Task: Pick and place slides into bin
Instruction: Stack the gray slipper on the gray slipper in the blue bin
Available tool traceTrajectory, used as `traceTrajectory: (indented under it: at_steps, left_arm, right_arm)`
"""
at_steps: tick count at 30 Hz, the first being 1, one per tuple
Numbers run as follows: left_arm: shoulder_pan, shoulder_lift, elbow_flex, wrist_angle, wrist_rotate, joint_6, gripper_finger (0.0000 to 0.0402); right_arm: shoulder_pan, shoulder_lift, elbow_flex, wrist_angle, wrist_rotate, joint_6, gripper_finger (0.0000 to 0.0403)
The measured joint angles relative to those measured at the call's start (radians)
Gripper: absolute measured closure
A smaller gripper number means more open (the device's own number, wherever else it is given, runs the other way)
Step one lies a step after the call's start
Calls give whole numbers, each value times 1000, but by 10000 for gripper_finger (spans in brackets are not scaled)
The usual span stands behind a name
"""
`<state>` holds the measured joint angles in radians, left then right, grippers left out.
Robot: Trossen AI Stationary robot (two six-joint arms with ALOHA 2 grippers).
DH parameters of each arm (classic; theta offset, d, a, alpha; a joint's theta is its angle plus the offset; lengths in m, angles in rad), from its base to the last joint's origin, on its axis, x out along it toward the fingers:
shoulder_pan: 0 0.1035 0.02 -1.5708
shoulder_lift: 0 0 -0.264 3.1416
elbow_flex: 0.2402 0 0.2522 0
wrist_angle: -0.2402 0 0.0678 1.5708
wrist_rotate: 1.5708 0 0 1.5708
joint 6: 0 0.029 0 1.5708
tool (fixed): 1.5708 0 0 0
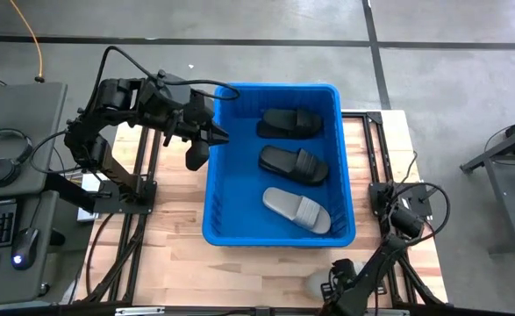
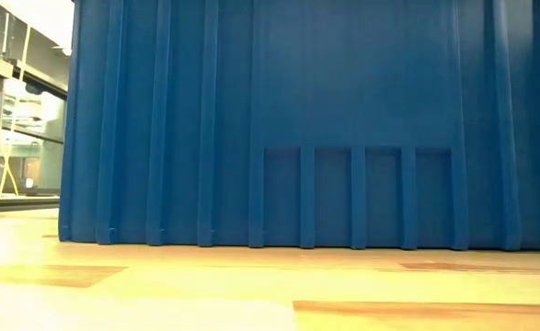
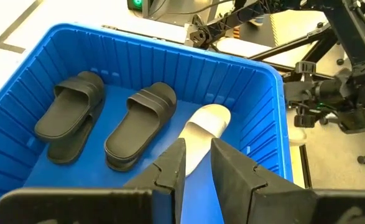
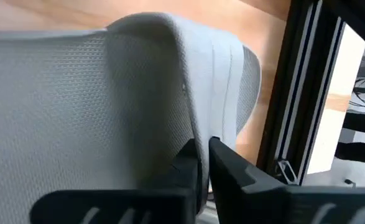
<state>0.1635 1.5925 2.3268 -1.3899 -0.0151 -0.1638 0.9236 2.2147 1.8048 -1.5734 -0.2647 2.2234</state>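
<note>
The blue bin (image 1: 211,204) stands in the middle of the table and fills the low view (image 2: 288,119). Black slides (image 1: 289,123) (image 1: 294,164), some of them stacked, and one light grey slide (image 1: 296,211) lie in the bin; they also show in the left wrist view (image 3: 70,118) (image 3: 142,121) (image 3: 207,121). My left gripper (image 1: 203,145) hovers over the bin's left rim, slightly open and empty (image 3: 198,163). My right gripper (image 4: 201,155) is at the table's near edge, right of centre, shut on another light grey slide (image 1: 314,283). My right gripper pinches the edge of the grey slide's wide strap (image 4: 198,124) between its two fingers. The slide's mesh-textured body (image 4: 76,106) fills the view in front of the fingers. Whether the slide is clear of the table, I cannot tell.
Black frame rails (image 1: 375,149) run along the table's right side and show close by in the right wrist view (image 4: 294,112). Bare wood lies left of the bin (image 1: 174,219) and in front of it (image 2: 251,285). A desk with a keyboard and headphones (image 1: 3,175) stands off the table's left.
</note>
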Motion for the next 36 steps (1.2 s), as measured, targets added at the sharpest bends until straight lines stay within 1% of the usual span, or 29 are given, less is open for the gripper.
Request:
traceTrajectory:
  at_steps: [2, 4, 6, 9, 16, 20, 26, 30, 33, 36]
  left_arm:
    - [0, 0, 0, 0, 0, 0, 334]
    - [0, 0, 0, 0, 0, 6, 334]
    - [0, 0, 0, 1, -1, 13, 334]
    - [0, 0, 0, 2, -1, 26, 334]
    - [0, 0, 0, 2, -3, 46, 334]
    - [0, 0, 0, 2, -3, 63, 334]
    - [0, 0, 0, -15, -1, 63, 334]
    - [0, 0, 0, -27, -1, 63, 334]
    - [0, 0, 0, -27, 0, 63, 334]
    - [0, -5, 0, -31, 7, 63, 334]
  right_arm:
    - [7, 0, 14, 1, 0, -3, 385]
    - [11, 0, 41, 1, 3, -9, 392]
    - [15, 0, 82, 1, 28, -37, 399]
    - [15, 0, 143, 3, 70, -60, 397]
    - [14, 0, 281, 5, 204, -96, 401]
    - [14, 0, 378, 3, 251, -137, 402]
    - [15, -3, 554, 9, 409, -214, 402]
    - [14, -71, 524, 125, 520, -275, 402]
    - [14, -98, 552, 142, 594, -336, 402]
    - [14, -154, 541, 190, 674, -374, 402]
